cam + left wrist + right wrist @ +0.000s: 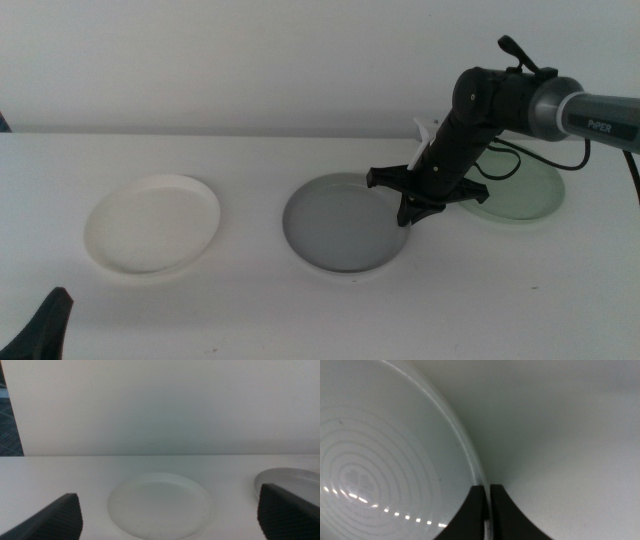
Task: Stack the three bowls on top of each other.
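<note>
Three bowls lie in a row on the white table: a cream white bowl (152,223) on the left, a matte grey bowl (340,225) in the middle and a pale mint green bowl (525,195) on the right. My right gripper (408,215) reaches down from the right and is at the grey bowl's right rim. In the right wrist view the gripper (487,492) is shut on the thin rim of the grey bowl (385,460). My left gripper (40,325) waits at the bottom left, open (168,497), facing the cream bowl (160,505).
The right arm (520,100) and its cable cross above the green bowl. A plain white wall stands behind the table. The grey bowl's edge also shows in the left wrist view (290,480).
</note>
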